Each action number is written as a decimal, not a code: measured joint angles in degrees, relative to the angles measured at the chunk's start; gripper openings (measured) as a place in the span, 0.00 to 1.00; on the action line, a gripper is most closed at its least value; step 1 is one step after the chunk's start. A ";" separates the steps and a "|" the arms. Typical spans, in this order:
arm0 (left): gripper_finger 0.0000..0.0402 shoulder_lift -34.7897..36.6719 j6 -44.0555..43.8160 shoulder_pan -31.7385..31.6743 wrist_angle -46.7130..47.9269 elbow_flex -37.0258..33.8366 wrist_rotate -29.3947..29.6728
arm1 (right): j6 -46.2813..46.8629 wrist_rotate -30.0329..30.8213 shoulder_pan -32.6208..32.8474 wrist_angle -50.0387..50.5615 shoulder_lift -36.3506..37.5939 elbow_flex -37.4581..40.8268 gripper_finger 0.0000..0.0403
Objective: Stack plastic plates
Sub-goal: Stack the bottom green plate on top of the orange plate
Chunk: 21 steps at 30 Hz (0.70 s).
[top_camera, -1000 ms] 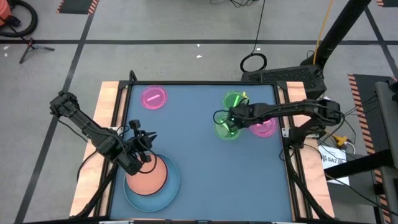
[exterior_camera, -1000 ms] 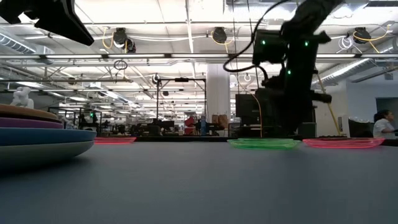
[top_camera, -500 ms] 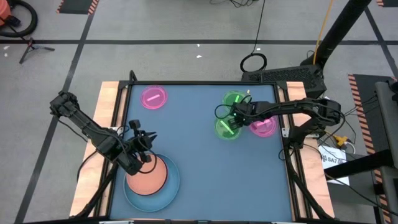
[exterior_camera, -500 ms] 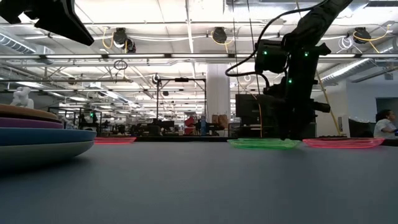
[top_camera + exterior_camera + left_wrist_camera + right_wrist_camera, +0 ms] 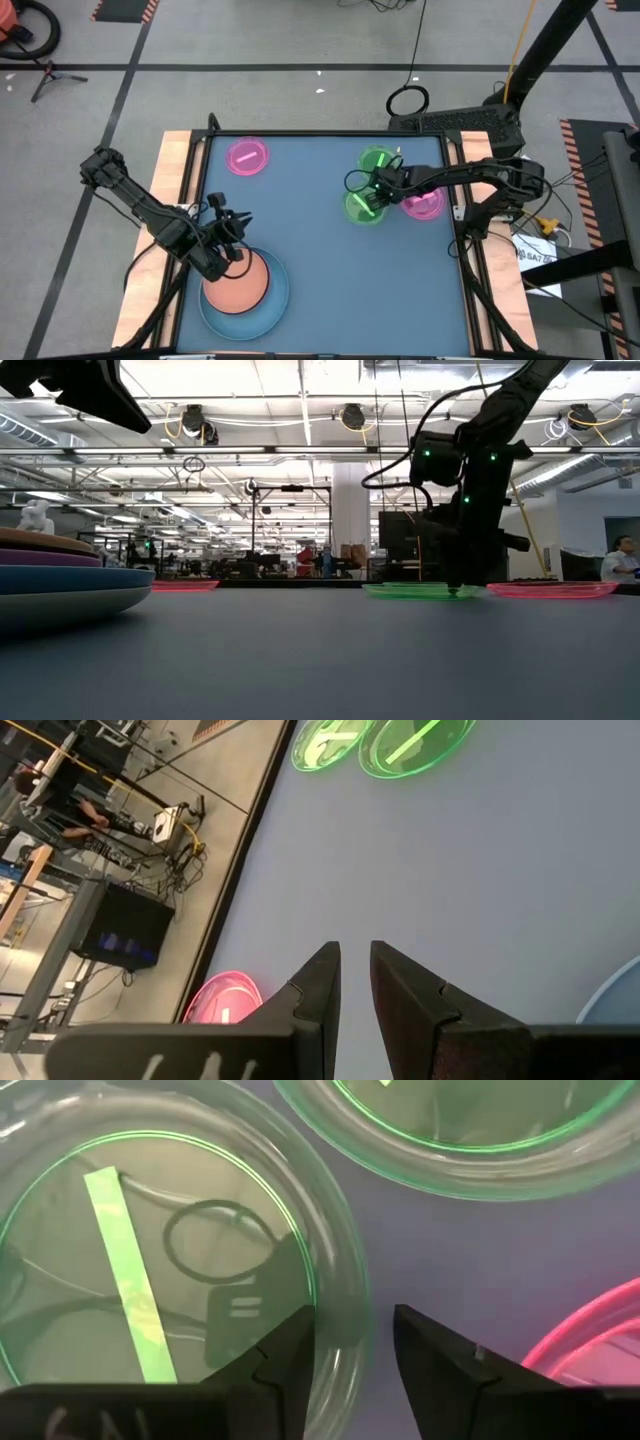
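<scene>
right gripper (image 5: 355, 1350) fingertips: low in the middle of the right wrist picture, straddling the near green plate's (image 5: 160, 1270) rim.
second green plate (image 5: 470, 1130): beyond the fingers, only partly in frame.
pink plate (image 5: 590, 1345): beside the right gripper, only an arc shows.
stack (image 5: 60, 575): under the left gripper (image 5: 355, 990), cut by the low view's edge.
people behind: too small to tell.

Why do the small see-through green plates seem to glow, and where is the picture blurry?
In the right wrist view, the translucent green plastic plate catches light along its rim and mirrors a dark shape, with the right gripper straddling that rim. In the low view, the near stack of plates is soft and out of focus. In the high view, lighting is even, with faint shadows.
</scene>
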State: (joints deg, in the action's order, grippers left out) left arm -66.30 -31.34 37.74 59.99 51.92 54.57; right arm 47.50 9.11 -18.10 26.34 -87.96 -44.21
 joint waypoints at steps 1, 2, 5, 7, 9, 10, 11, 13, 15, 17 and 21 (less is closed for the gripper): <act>0.17 0.00 0.01 0.00 0.02 0.00 0.01 | -0.18 -0.23 0.06 -0.68 0.00 0.01 0.32; 0.17 0.00 0.02 0.00 0.00 0.00 0.02 | -0.23 -0.48 0.14 -1.45 -0.03 0.01 0.32; 0.17 0.00 0.05 0.00 0.02 0.02 0.00 | -0.23 -1.89 0.22 -2.61 -0.03 0.01 0.32; 0.17 0.00 0.05 0.00 0.02 0.00 0.00 | -0.26 -1.91 0.41 -3.27 -0.04 0.01 0.32; 0.17 0.00 0.05 0.00 0.02 0.00 0.02 | -0.25 -1.91 0.58 -3.91 -0.04 0.01 0.31; 0.17 0.00 0.05 0.01 0.02 0.01 0.00 | -0.24 -1.91 0.58 -4.24 -0.04 0.01 0.30; 0.17 0.00 0.05 0.00 0.02 0.00 0.00 | -0.24 -1.91 0.61 -4.51 -0.04 0.01 0.29; 0.17 0.00 0.03 0.00 0.02 0.00 0.02 | -0.23 -1.89 0.61 -4.71 -0.04 0.01 0.25; 0.17 0.00 0.03 0.01 0.02 0.00 0.02 | -0.23 -1.87 0.60 -4.97 -0.04 0.01 0.20; 0.17 0.00 0.03 0.00 0.02 0.00 0.00 | -0.23 -1.87 0.61 -5.13 -0.04 0.01 0.14; 0.17 0.00 0.03 0.01 0.02 0.00 0.00 | -0.28 -1.80 0.60 -5.13 -0.02 0.01 0.03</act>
State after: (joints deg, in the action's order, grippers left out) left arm -66.30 -31.31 37.75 60.01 51.92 54.57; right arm 47.22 7.31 -17.51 21.21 -87.99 -44.21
